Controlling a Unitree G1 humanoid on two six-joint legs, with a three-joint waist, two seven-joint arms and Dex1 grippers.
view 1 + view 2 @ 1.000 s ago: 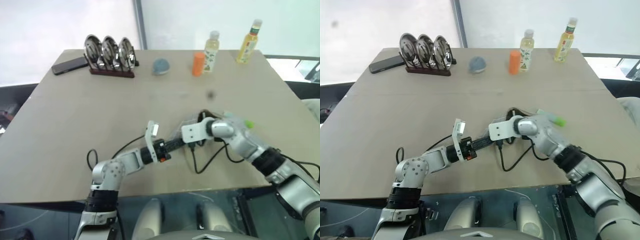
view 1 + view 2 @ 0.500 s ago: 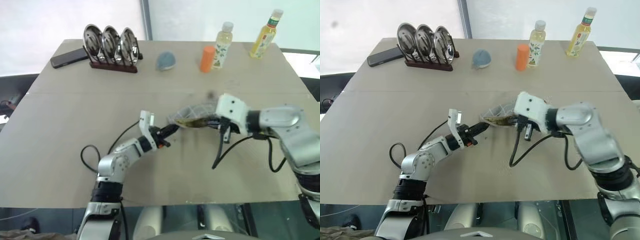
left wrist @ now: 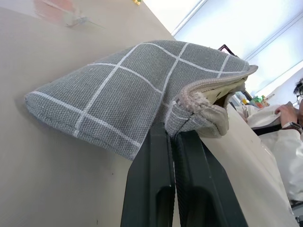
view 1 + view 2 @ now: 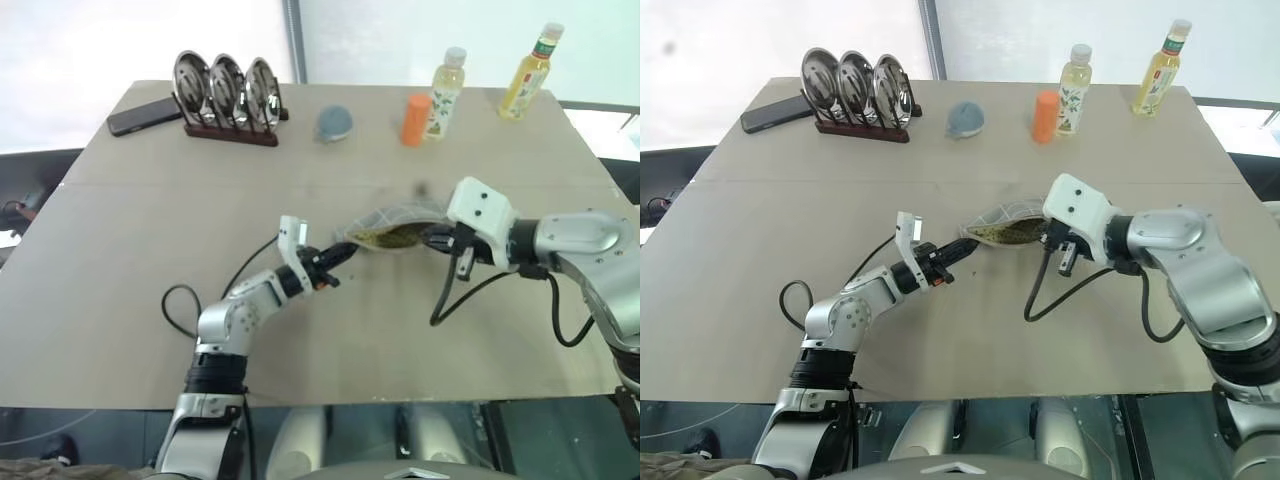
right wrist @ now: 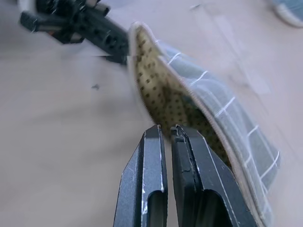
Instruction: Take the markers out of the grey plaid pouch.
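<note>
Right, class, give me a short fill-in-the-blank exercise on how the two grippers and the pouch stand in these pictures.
1. The left gripper is shut on the ____ of the grey plaid pouch.
2. The pouch's mouth gapes open, showing a yellowish lining patterned with dark ____.
3. The right gripper has its fingers at the pouch's open ____.
4. At the table's far edge, the orange cylinder stands beside a ____.

Missing words: edge; dots; mouth; bottle
</note>
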